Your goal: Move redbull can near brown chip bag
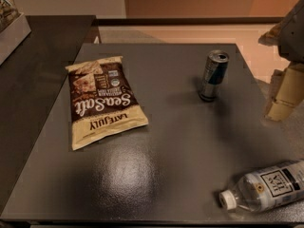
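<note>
Redbull can [213,75]: upright, near far right corner of bench [166,141]. Brown chip bag [103,101]: flat, by left edge, well apart. Tool [283,93]: beyond right edge, holding nothing; fully open.

Dim warm light; glare on table [127,169]; gripper [283,98] lit, right edge

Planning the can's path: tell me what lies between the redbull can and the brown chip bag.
Camera view: bare table between redbull can and brown chip bag. The gripper hangs at the picture's right edge.
</note>
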